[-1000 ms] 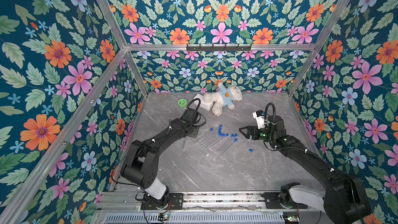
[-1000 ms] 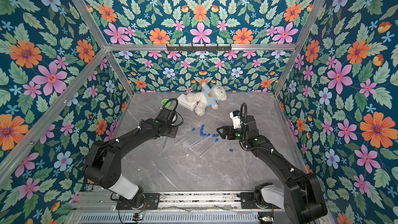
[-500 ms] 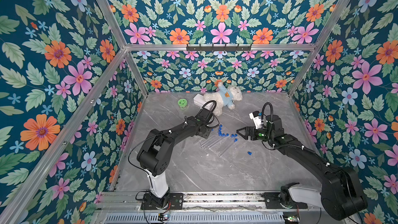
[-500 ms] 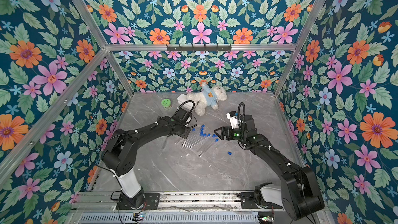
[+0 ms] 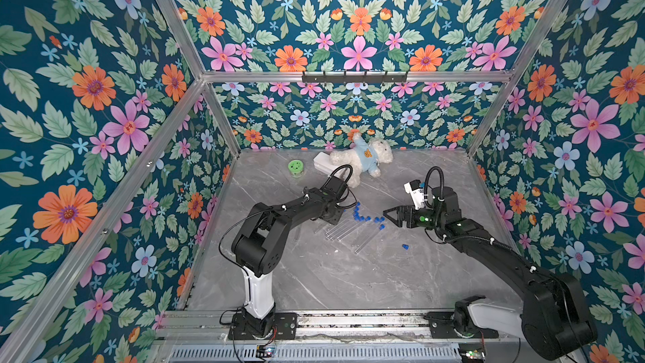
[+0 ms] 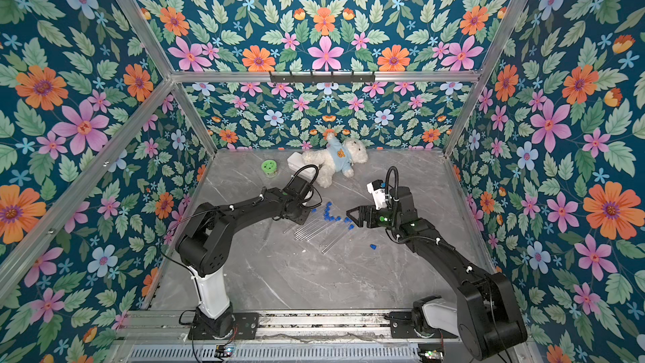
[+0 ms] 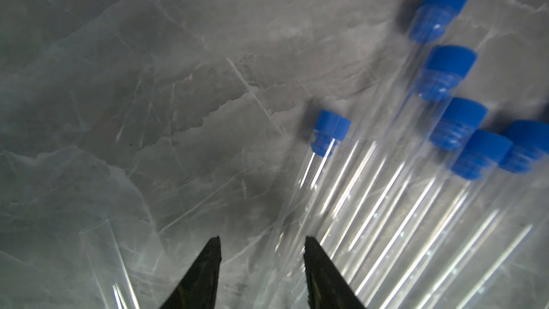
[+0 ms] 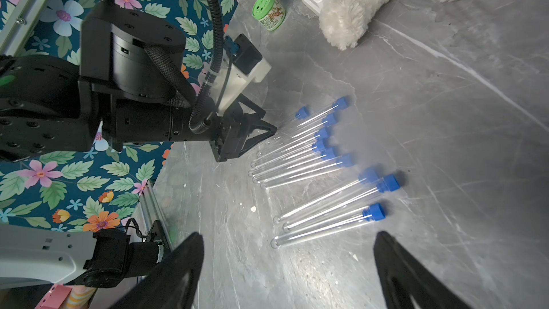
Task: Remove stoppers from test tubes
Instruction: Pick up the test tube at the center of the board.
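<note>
Roughly ten test tubes (image 8: 297, 156) lay flat on the marble table (image 5: 331, 281), most in a fan and three in a looser group just beside it. Nearly all carried their blue stoppers (image 8: 326, 144). One loose stopper (image 5: 405, 246) lay apart from the group, on the right arm's side.

Finding on orientation: the tubes lay roughly parallel. Their rounded closed ends pointed toward your left arm. Their stoppered mouths pointed toward your right arm. This held in both top views and in the right wrist view.

Finding on the left gripper (image 7: 264, 263): it sat low over the body of the outermost tube at the fan's edge. Its jaws stood partly apart with marble visible between them. One tube with a stopper (image 7: 329, 132) ran lengthwise from the gripper and seemed to pass just inside one finger. I could not confirm contact.

Finding on the right gripper (image 8: 289, 234): its jaws stood wide apart and empty. In a top view its tips were just beside the nearest stoppers.

Judgement: your left arm was the nearer one to a tube body and your right arm the nearer one to the plugs. Any pull would need to run along the tube's long axis, away from the left gripper. A sideways pull risked rolling the neighbouring tubes.
</note>
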`<state>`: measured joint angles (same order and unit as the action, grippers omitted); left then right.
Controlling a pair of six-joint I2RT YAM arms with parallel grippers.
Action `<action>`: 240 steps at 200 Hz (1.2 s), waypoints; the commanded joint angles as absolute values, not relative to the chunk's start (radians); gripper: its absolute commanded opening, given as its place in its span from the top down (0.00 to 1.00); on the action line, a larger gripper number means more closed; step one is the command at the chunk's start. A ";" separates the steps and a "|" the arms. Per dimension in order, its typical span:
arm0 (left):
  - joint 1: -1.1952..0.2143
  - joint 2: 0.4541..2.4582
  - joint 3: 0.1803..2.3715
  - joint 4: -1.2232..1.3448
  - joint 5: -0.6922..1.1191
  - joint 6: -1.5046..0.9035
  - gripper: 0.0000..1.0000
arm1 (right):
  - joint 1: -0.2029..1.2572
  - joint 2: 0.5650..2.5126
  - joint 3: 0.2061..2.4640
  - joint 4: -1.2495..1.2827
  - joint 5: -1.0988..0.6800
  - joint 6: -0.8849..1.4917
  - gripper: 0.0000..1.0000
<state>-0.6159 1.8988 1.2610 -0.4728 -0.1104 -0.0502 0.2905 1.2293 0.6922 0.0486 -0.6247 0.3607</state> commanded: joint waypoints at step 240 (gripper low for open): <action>-0.595 1.890 1.228 -0.473 -0.129 0.004 0.89 | 0.280 1.228 0.765 -0.107 -0.527 0.395 0.08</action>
